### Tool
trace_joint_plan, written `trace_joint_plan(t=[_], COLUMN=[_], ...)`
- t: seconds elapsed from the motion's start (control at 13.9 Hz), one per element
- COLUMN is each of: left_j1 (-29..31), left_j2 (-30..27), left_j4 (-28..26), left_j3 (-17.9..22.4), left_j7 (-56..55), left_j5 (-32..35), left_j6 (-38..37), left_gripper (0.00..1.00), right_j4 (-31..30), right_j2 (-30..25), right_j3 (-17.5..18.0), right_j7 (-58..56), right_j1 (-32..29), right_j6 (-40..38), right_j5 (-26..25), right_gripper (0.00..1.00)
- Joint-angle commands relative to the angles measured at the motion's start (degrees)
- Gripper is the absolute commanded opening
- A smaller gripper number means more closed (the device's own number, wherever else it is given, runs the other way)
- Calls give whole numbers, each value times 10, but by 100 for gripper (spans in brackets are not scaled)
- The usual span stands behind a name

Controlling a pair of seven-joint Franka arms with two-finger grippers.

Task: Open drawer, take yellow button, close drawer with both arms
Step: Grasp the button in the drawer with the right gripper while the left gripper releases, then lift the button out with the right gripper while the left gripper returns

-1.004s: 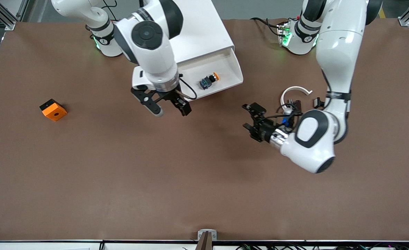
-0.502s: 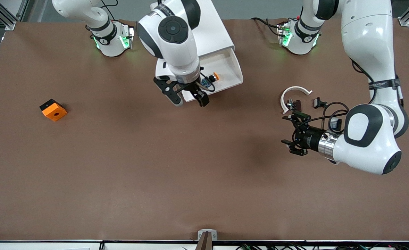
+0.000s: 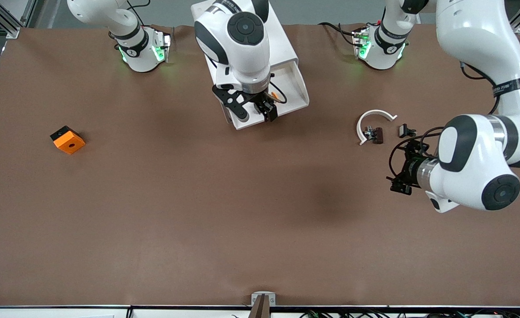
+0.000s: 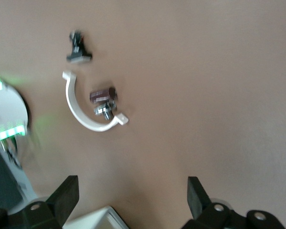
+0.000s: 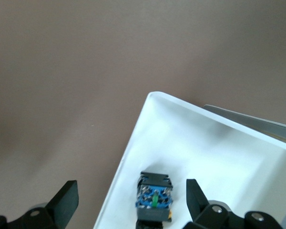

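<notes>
White drawer (image 3: pixel 296 86) pulled out, button (image 5: pixel 155 197) inside under wide-open right pincer (image 3: pixel 254 113); left pincer (image 4: pixel 132 194) open over table.

Two arms (image 3: pixel 242 39) (image 3: pixel 476 66) — one drawer (image 3: pixel 295 95), one button (image 5: pixel 155 198), two clips (image 3: pixel 377 134) (image 3: pixel 405 130).

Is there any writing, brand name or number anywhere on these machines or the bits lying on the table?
None can be read.
A band on the left arm carries faint lettering, too small to read.
The right arm has a strip of lettering near its top, also too small.
The drawer, the button and the orange block show no text.
</notes>
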Motion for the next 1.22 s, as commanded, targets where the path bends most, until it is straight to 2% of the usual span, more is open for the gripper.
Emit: trace_joint_plan(t=[0.0, 0.29, 0.43, 0.79, 0.86, 0.93, 1.0, 1.15], left_j1=[1, 0, -2, -36, -43, -57, -71, -94], left_j2=[-38, -76, -105, -111, -110, -111, -111, -112], left_j4=[-6, -12, -34, -72, -82, -101, -113, -120], left_j3=[4, 3, -1, -17, -19, -21, -21, -22], left_j7=[109, 284, 330, 351, 351, 351, 350, 347], left_j5=[18, 33, 40, 46, 54, 57, 64, 70], left_j6=[3, 6, 36, 71, 79, 92, 102, 109], left_gripper=[100, 100, 100, 100, 100, 100, 100, 100], right_j4=[-29, -32, -31, -31, -31, -30, -31, -31], right_j2=[-2, -1, -1, -3, -2, -2, -1, -1], right_j3=[-5, -4, -4, 0, 0, 0, 1, 1], right_j7=[-5, -5, -6, -43, -43, -43, -43, -43], right_j1=[2, 16, 23, 29, 30, 31, 32, 34], right_j6=[3, 7, 9, 3, 4, 5, 5, 4], right_j5=[9, 11, 12, 16, 16, 16, 16, 16], right_gripper=[100, 100, 100, 100, 94, 82, 77, 61])
